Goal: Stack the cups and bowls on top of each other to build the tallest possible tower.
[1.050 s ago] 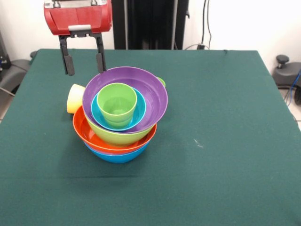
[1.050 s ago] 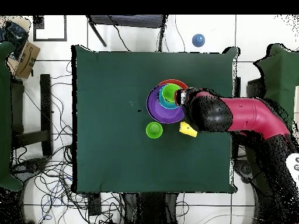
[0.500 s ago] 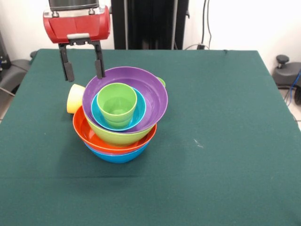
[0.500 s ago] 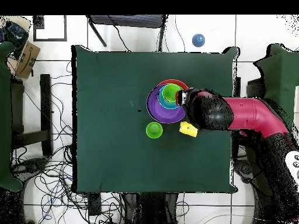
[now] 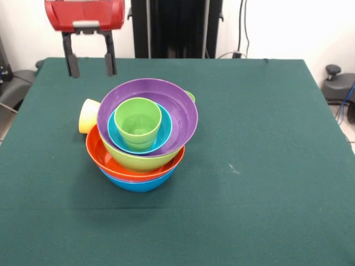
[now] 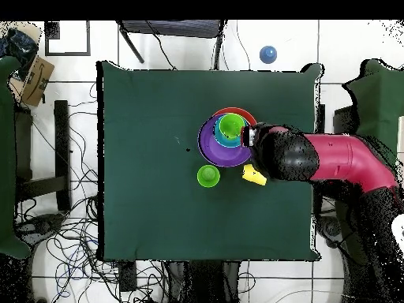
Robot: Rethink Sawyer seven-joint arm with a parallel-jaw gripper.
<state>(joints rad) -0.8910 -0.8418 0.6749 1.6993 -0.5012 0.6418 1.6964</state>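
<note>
The tower (image 5: 141,138) stands left of the table's centre. From the bottom up it is a blue bowl (image 5: 138,184), an orange bowl (image 5: 108,160), a lime green bowl (image 5: 136,161), a tilted purple bowl (image 5: 180,111) and a small cyan bowl (image 5: 117,137). A light green cup (image 5: 138,122) sits upright inside the cyan bowl. Against the tower's left side, a pale yellow cup (image 5: 87,115) lies tipped over. My gripper (image 5: 90,67) hangs open and empty, high above and behind that cup. Overhead, the tower (image 6: 225,139) and yellow cup (image 6: 253,175) lie beside my arm (image 6: 339,158).
A small round green vessel (image 6: 208,175) stands alone on the green cloth close to the tower. From the front only its rim (image 5: 191,95) peeks out behind the purple bowl. A blue ball (image 6: 268,54) lies on the floor beyond the table.
My gripper has drawn back, away from the purple bowl's rim, staying open. The tower and the yellow cup have not moved.
</note>
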